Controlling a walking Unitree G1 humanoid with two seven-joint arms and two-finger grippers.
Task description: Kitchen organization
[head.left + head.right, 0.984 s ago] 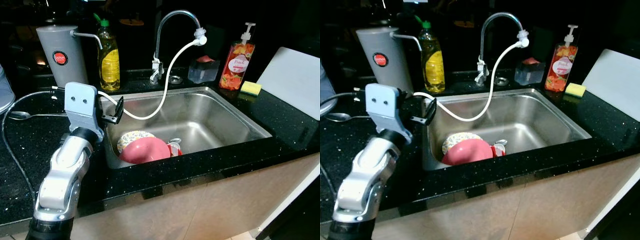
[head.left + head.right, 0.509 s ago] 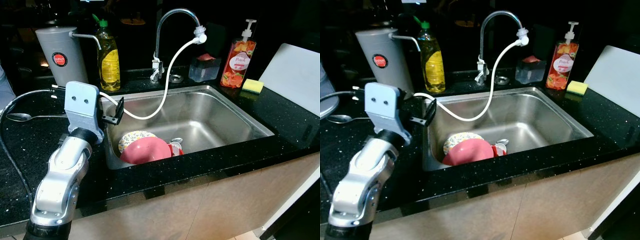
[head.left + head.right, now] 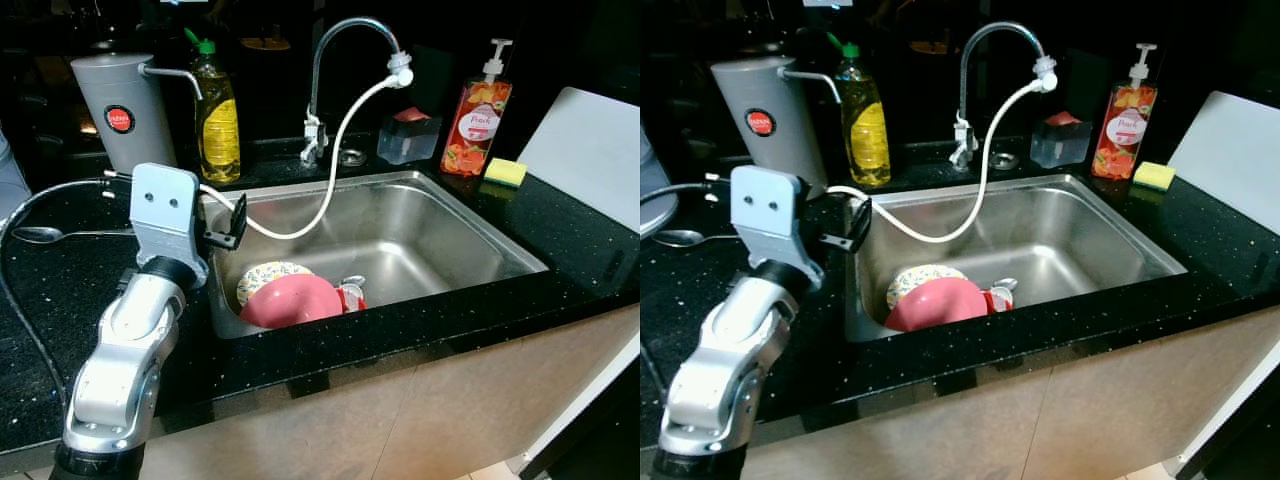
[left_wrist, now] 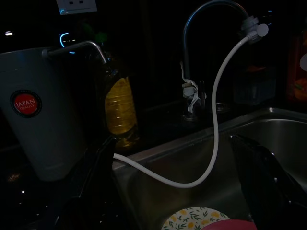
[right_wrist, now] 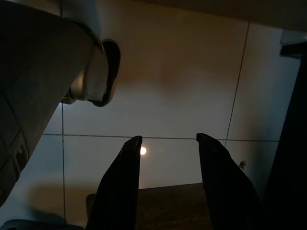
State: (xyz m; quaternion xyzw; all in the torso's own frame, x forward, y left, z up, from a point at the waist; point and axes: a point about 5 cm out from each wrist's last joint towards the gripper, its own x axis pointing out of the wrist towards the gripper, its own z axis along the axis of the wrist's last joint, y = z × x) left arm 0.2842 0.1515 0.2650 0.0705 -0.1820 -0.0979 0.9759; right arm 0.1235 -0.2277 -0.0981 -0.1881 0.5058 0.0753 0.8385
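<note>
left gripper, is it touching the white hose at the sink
Cannot tell. In the left eye view the left gripper overlaps the white hose, with neither contact nor gap plain.

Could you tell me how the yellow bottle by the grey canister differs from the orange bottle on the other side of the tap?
The yellow bottle has a green cap; the orange bottle has a white pump. The yellow one stands left of the tap, the orange one right. Both stand upright behind the sink.
</note>
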